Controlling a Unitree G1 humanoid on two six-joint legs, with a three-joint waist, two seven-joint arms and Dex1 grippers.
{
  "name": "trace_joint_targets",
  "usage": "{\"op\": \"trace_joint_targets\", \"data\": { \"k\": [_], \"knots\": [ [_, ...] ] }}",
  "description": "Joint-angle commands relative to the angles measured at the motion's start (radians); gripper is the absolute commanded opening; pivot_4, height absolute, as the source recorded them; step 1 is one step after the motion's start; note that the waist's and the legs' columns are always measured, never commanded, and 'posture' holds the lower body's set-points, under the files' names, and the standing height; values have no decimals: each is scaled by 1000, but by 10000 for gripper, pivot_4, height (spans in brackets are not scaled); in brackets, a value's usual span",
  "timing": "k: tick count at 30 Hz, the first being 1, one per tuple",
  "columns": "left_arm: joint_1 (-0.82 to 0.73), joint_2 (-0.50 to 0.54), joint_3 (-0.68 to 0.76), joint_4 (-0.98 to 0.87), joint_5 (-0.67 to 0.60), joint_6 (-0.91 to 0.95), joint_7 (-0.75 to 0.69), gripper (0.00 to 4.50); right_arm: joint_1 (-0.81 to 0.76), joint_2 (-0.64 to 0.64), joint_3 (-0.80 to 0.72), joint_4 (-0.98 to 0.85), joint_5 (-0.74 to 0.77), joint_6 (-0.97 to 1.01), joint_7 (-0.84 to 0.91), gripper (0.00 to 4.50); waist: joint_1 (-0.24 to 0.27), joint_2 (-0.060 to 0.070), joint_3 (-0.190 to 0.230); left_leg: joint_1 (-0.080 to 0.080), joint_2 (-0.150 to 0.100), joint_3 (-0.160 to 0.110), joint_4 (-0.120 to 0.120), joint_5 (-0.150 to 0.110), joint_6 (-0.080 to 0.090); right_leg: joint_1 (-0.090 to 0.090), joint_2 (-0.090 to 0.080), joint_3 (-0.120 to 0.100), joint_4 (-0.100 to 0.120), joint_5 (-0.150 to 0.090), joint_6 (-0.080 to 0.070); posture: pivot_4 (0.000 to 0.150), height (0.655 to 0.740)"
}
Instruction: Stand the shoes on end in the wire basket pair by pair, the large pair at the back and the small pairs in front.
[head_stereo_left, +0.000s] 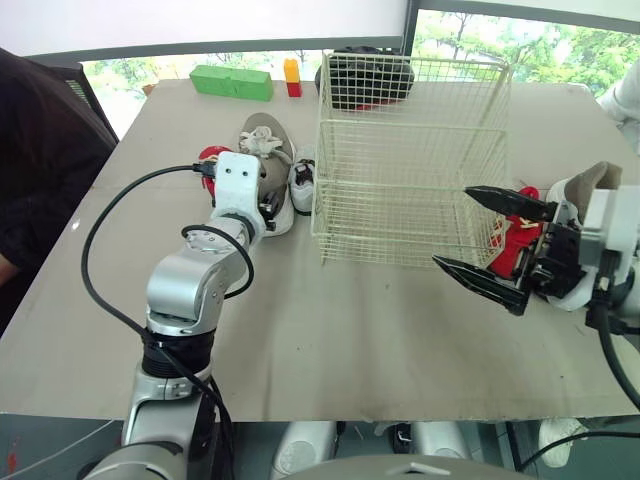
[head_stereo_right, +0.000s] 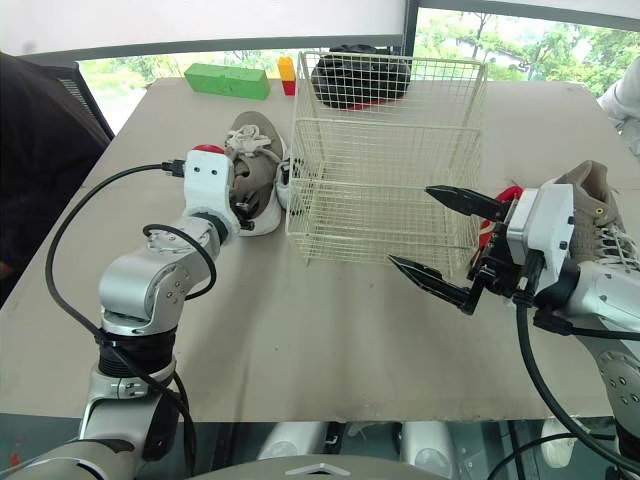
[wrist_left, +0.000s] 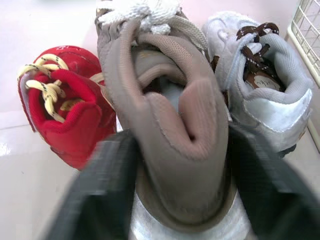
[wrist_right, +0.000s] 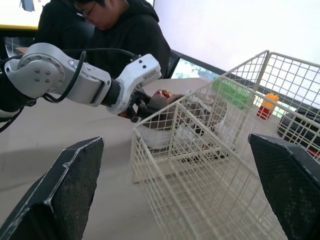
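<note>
Basically nothing loaded yet: wire basket (head_stereo_left: 410, 160) empty. L gripper (wrist_left: 177, 145) pinching heel of big tan shoe (wrist_left: 160, 90), left of basket, red shoe (wrist_left: 65, 105) + white shoe (wrist_left: 260, 85) beside. R gripper (head_stereo_left: 452, 227) wide open, empty, right of basket

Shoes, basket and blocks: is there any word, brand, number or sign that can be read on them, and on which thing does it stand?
No text can be read.
Small label inside the white shoe: too blurred to read.
Tan shoe, red shoe, wire basket, green block: no text shows.
</note>
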Motion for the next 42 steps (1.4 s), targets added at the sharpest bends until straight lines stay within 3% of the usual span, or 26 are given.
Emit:
{"op": "trace_joint_targets", "data": {
  "k": [1,3,9,18,21,26,30,34,38,42],
  "knots": [
    [-11,-7,15,-21,52,-22,-3,10138,40,-33,-60,-33,15,-33,23,45000,0,0,0,0,0,0,0,0,0,0,0,0,0,0,0,1500,7400],
    [-3,-14,27,-36,63,-20,-8,6995,63,-52,-71,-29,14,-43,41,45000,0,0,0,0,0,0,0,0,0,0,0,0,0,0,0,1500,7400],
    [25,-40,91,-116,83,-55,-6,6634,28,-83,-41,14,-11,-69,56,45000,-5,-1,0,0,0,0,0,0,0,0,0,0,0,0,0,1500,7400],
    [-84,-117,389,-290,-126,-132,-80,6453,-173,-67,67,114,-22,-94,64,45000,-4,-6,2,-2,1,1,1,0,0,-1,0,-1,-1,0,0,1500,7400],
    [-145,-101,423,-273,-235,-289,-244,6453,-292,-68,106,172,-18,-76,56,45000,-2,-6,2,-2,1,2,2,0,0,-1,0,-1,-1,0,0,1500,7400],
    [-182,86,374,-188,-316,-360,-544,6453,-495,-134,179,283,-80,-26,79,45000,-4,-6,2,-2,1,2,3,0,0,0,0,-1,-1,0,0,1500,7400],
    [-172,281,218,-126,-161,-621,-831,6453,-756,-261,220,403,-197,2,89,45000,-21,-4,4,-2,1,3,2,0,0,-1,0,0,-2,0,0,1500,7400],
    [-237,358,118,21,-77,-860,-1023,6453,-1010,-368,301,523,-245,57,208,45000,-25,-2,4,-3,2,4,-1,0,0,-2,0,0,-4,0,-1,1500,7400],
    [-328,360,41,196,-18,-1079,-1170,6453,-1188,-408,473,663,-403,29,363,45000,-35,-1,5,-3,4,6,-2,0,1,-3,2,1,-5,0,-1,1500,7400],
    [-408,337,-20,348,49,-1341,-1272,6453,-1340,-332,632,835,-574,-24,468,45000,-51,-1,5,-3,4,9,-1,-1,2,-4,1,3,-5,0,0,1500,7400]
  ]
}}
